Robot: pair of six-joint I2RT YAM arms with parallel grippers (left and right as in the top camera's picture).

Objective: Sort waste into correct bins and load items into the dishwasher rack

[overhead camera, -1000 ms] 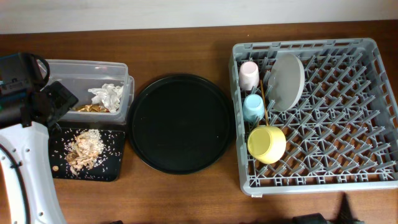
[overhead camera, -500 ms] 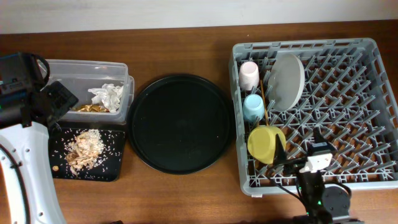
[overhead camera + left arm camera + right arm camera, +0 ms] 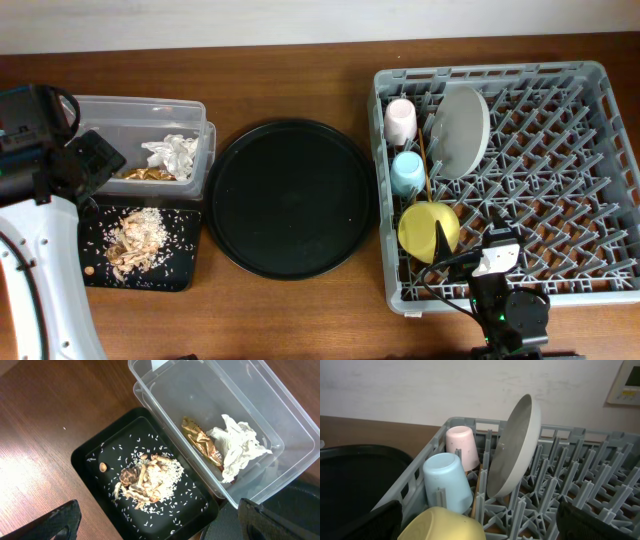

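Dishwasher rack (image 3: 500, 70) loaded; left gripper (image 3: 162, 527) and right gripper (image 3: 480, 522) empty, jaws wide apart.
Plate (image 3: 515, 450) stands on edge between pegs, left side, beside the pink cup (image 3: 462, 447). It looks stiff, slick and breakable; if you reseat it, pinch the top rim gently.

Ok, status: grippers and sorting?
Left gripper, right gripper open, empty. Tissue, foil wrapper in clear tub; food scraps in rectangular black tray. Blue cup, pink cup, plate, yellow bowl, chopsticks in rack. Nothing obstructing.
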